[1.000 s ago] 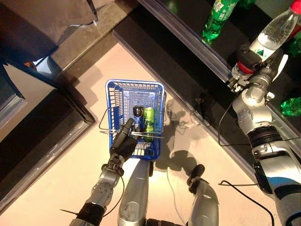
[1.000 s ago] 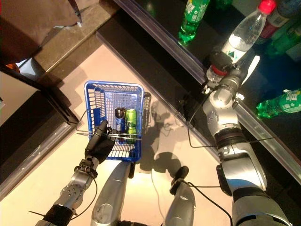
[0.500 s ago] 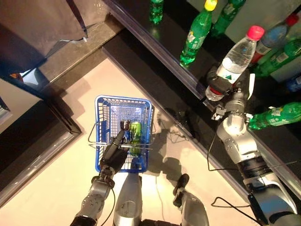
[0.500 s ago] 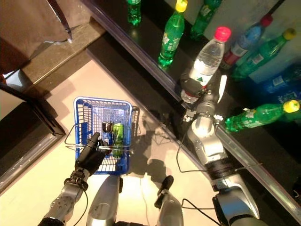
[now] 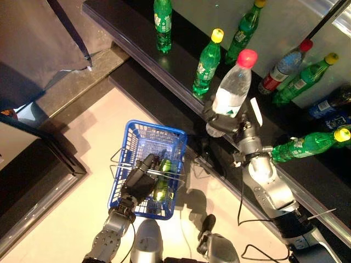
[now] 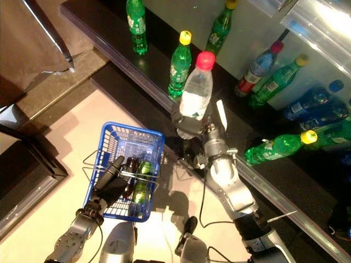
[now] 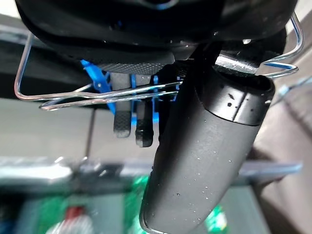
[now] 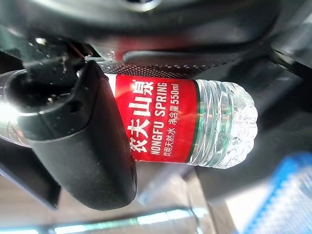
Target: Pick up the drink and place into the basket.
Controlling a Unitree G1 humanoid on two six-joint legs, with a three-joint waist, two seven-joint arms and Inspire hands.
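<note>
My right hand (image 5: 229, 125) is shut on a clear water bottle (image 5: 230, 94) with a pink-red cap and holds it upright in the air, to the right of the basket and in front of the black shelf. Its wrist view shows the thumb (image 8: 83, 141) across the bottle's red label (image 8: 163, 122). The blue basket (image 5: 160, 129) hangs over the floor with a green drink (image 5: 163, 185) and a dark can (image 6: 130, 174) inside. My left hand (image 5: 138, 183) is curled round its wire handles (image 7: 92, 95), with the thumb (image 7: 209, 146) over the wire.
Several green bottles (image 5: 207, 63) stand on the black shelf (image 5: 126, 24), along with a red-labelled one (image 5: 285, 71) and blue ones (image 6: 312, 101). Another green bottle (image 5: 307, 145) lies on its side beside my right arm. A dark cabinet (image 5: 33, 164) flanks the floor on the left.
The camera has swung up toward the shelf. My right hand has carried the water bottle off the shelf and leftward, nearer the basket. My left hand keeps hold of the handles.
</note>
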